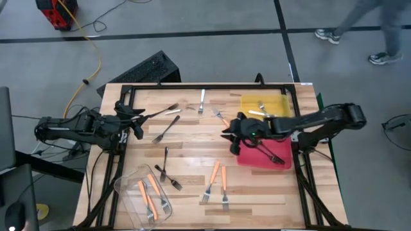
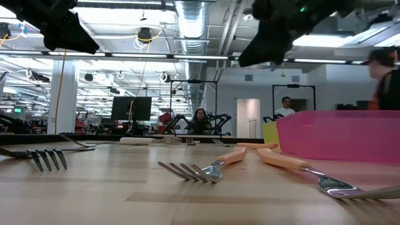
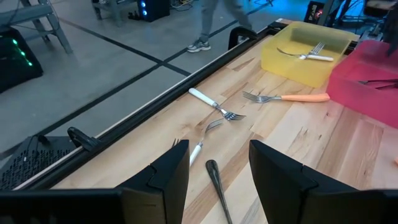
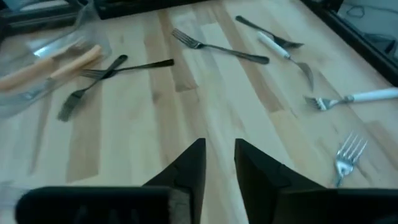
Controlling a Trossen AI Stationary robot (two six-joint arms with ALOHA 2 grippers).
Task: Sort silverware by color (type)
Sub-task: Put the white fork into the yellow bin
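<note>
The silverware lies scattered on the wooden table (image 1: 192, 144). Dark forks (image 1: 166, 129) lie left of centre. Two orange-handled forks (image 1: 217, 183) lie near the front edge. White-handled forks (image 3: 208, 102) lie by the far edge. My left gripper (image 3: 219, 150) is open and hovers over the handle end of a dark fork (image 3: 217, 183) without touching it; it is at the table's left (image 1: 135, 123). My right gripper (image 4: 219, 152) hangs above bare wood at the red tray's left corner (image 1: 229, 135), slightly open and empty.
The red tray (image 1: 277, 165) holds dark forks, and the yellow tray (image 1: 282, 102) behind it holds white-handled ones. A clear tub (image 1: 125, 186) at the near left holds orange-handled forks. A black frame (image 1: 192, 85) rims the far edge. A person walks beyond the table (image 1: 359, 25).
</note>
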